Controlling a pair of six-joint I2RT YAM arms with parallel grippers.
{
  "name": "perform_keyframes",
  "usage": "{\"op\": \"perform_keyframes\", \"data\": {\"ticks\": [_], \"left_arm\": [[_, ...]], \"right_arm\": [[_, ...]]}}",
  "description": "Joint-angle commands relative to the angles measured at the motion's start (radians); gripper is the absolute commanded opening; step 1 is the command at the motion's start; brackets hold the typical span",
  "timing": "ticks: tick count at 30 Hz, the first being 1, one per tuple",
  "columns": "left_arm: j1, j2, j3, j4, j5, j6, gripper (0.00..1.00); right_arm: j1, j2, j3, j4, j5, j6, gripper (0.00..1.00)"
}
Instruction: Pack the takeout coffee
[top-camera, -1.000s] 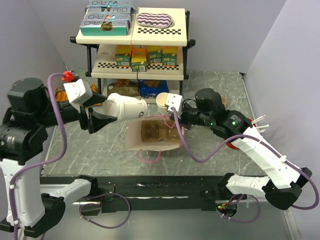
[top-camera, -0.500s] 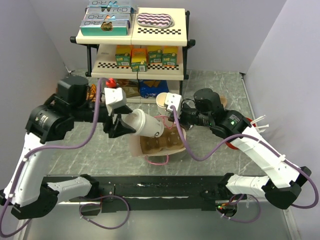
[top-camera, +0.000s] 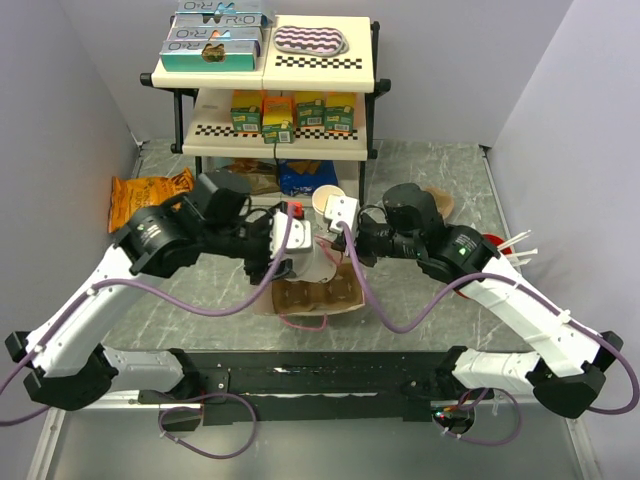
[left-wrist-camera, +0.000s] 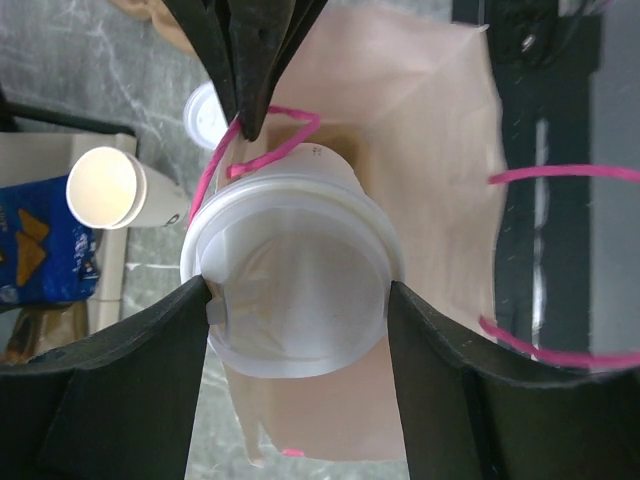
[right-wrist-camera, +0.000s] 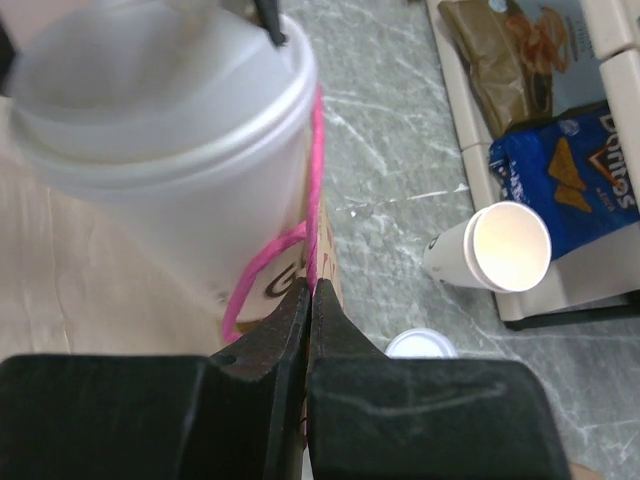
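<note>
1. The left fingers grasp the takeout coffee from both sides, just under its white lid. The grip appears square.
2. The right fingers are clenched on the rim of the paper bag at its pink handle, and they hold the mouth open.
3. The cup is tilted well over in the bag mouth. Its base is below the rim and its lid is above it.
4. Progress, as judged: the bag is open, the cup is lidded, and insertion is under way. The cup is not yet seated or let go. It has to be lowered onto the cardboard carrier inside the bag, released, and both arms cleared.
5. Surroundings:
   - A stack of lidless cups lies on the counter just beyond the bag.
   - A loose white lid sits beside the stack.
   - A blue chip packet and the shelf rack are farther beyond the bag.
6. Obstructions:
   - The pink handle lies against the cup wall and could snag the lid.
   - The right fingers sit close beside the cup, which leaves little room inside the bag mouth.
</note>
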Motion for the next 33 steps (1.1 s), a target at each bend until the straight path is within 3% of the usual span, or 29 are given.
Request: {"op": "perform_keyframes", "data": {"ticks": [1, 9, 22, 26, 30, 33], "left_arm": [[-0.058, 0.008, -0.027, 0.057, -0.122, 0.08, 0.01], [-0.174, -0.006, -0.156, 0.094, -0.22, 0.169, 0.01], [-0.218, -0.064, -0.252, 0.111, -0.306, 0.266, 0.01], [-0.218, -0.071, -0.232, 0.083, -0.289, 0.297, 0.01], [-0.221, -0.119, -0.248, 0.156, -0.282, 0.315, 0.01], [-0.222, -0.113, -0.213, 0.1, -0.245, 0.335, 0.01]], "right_arm": [[0.015, -0.052, -0.03, 0.048, -0.011, -0.001, 0.0], [0.013, -0.08, -0.072, 0.072, 0.001, 0.042, 0.0], [0.006, -0.086, -0.072, 0.117, 0.036, 0.067, 0.0], [0.006, -0.086, -0.05, 0.088, 0.033, 0.053, 0.0], [0.006, -0.08, -0.055, 0.078, 0.036, 0.051, 0.0], [-0.006, -0.072, -0.05, 0.081, 0.047, 0.077, 0.0]]}}
